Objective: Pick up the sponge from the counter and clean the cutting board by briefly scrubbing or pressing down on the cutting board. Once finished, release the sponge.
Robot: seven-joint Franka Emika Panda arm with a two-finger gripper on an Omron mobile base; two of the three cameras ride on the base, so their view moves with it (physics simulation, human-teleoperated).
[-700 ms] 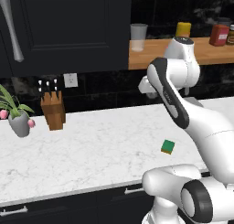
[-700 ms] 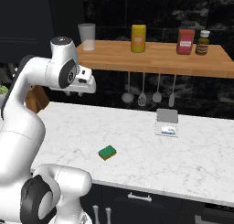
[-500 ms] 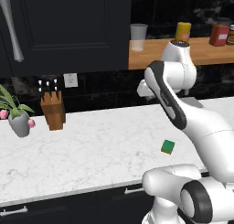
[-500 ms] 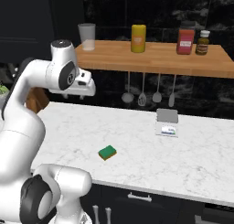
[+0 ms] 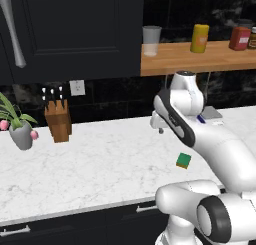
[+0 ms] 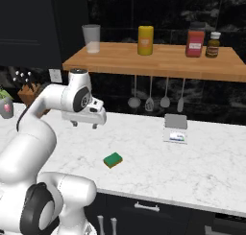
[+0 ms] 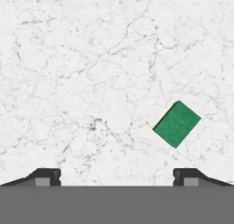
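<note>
The sponge (image 5: 183, 160) (image 6: 113, 159), a small green-topped block with a yellow-orange underside, lies alone on the white marble counter (image 5: 100, 159) (image 6: 202, 167). My gripper (image 6: 84, 124) (image 5: 159, 128) hangs above the counter, pointing down, behind and to the left of the sponge. In the hand view the sponge (image 7: 177, 124) sits right of centre, rotated diagonally, just ahead of the right fingertip. The gripper (image 7: 116, 176) is open, fingertips (image 7: 46, 175) wide apart with nothing between them. The cutting board is out of view.
A wooden knife block (image 5: 57, 121) (image 6: 28, 91) and a potted plant (image 5: 20, 131) stand at the counter's left. A grey-white scale (image 6: 175, 129) sits against the back wall on the right. The wooden shelf (image 6: 158, 61) above carries a cup and jars; utensils (image 6: 149, 102) hang beneath it.
The hand has come down from shelf height toward the counter, closer to the sponge. The sponge has not moved and the gripper stays open.
</note>
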